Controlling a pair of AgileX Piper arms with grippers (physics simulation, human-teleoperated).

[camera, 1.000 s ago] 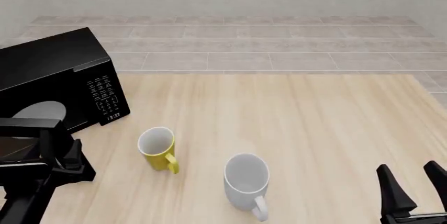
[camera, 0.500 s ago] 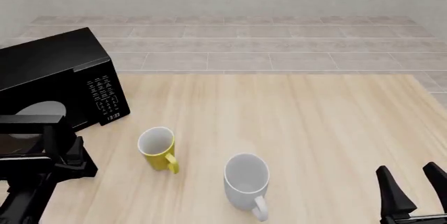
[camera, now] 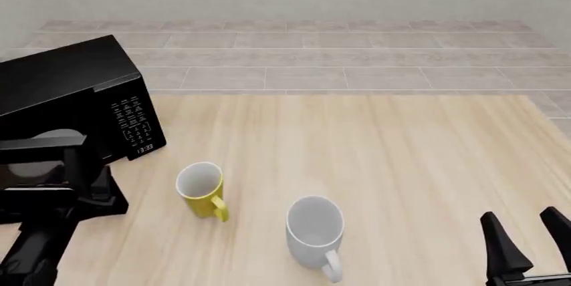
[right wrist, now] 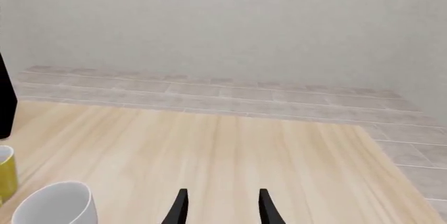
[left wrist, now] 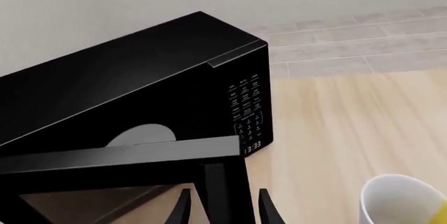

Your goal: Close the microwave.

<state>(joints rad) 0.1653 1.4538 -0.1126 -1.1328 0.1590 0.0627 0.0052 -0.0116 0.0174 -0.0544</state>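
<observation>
My left gripper (left wrist: 222, 208) straddles the edge of the microwave (camera: 76, 95) door at the table's far left, fingers apart, contact hard to tell. Right gripper (camera: 531, 242) sits open, half cut off.

I see a yellow mug (camera: 202, 188) and a white mug (camera: 315, 234) on the wooden table (camera: 402, 159), both upright, near each other, not touching.

My front camera looks down over the counter (camera: 402, 152); both wrist cameras look forward, sharing the yellow mug (camera: 202, 188).
</observation>
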